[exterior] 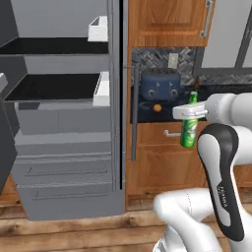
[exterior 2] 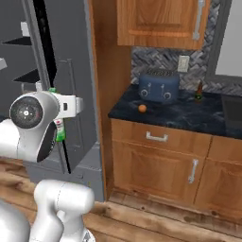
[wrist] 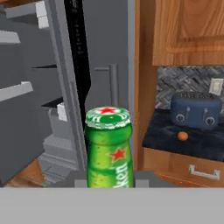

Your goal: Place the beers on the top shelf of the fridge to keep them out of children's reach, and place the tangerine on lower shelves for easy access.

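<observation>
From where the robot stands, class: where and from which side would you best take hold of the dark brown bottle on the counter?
Grip the brown bottle around its body, coming level from the counter's open front. It stands upright and slim, the backsplash is behind it, and the toaster stands well clear.

Blue toaster (exterior 2: 159,86) on dark counter (exterior 2: 189,116), wall outlet (exterior 2: 183,63), wooden cabinets (exterior 2: 163,165)
</observation>
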